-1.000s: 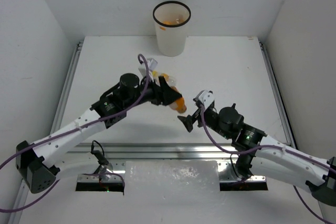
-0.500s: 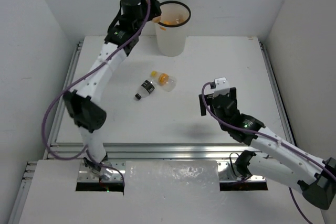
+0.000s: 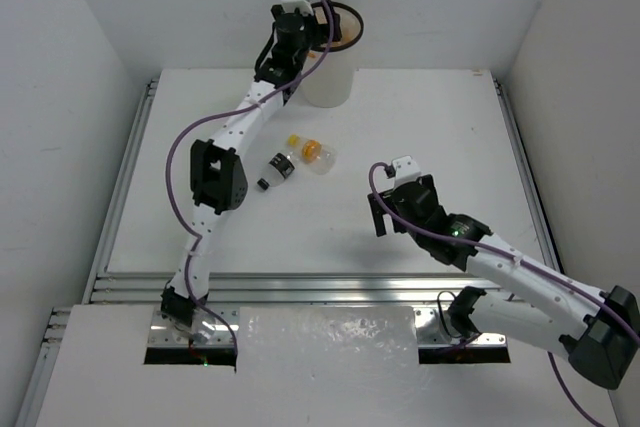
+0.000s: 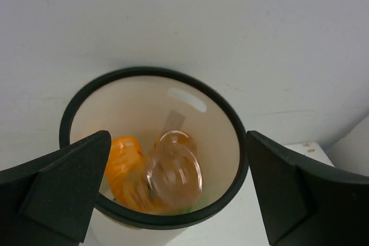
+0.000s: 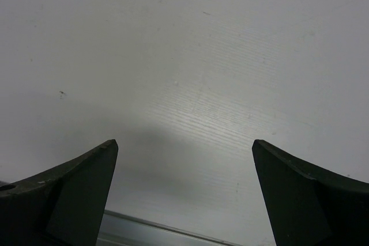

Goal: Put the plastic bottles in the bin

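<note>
Two bottles (image 3: 279, 168) lie loose — two more sit in the bin (image 4: 151, 72).

Left gripper (image 4: 179, 136) spread wide, and the bin (image 4: 153, 73) gapes straight between the jaws. Way down is blocked: an orange bottle (image 4: 124, 168) and a clear bottle (image 4: 173, 171) crowd the bottom. Right gripper (image 5: 184, 142), jaws wide too: bare table (image 5: 202, 56) between them, metal rail (image 5: 161, 235) at their near side.
</note>
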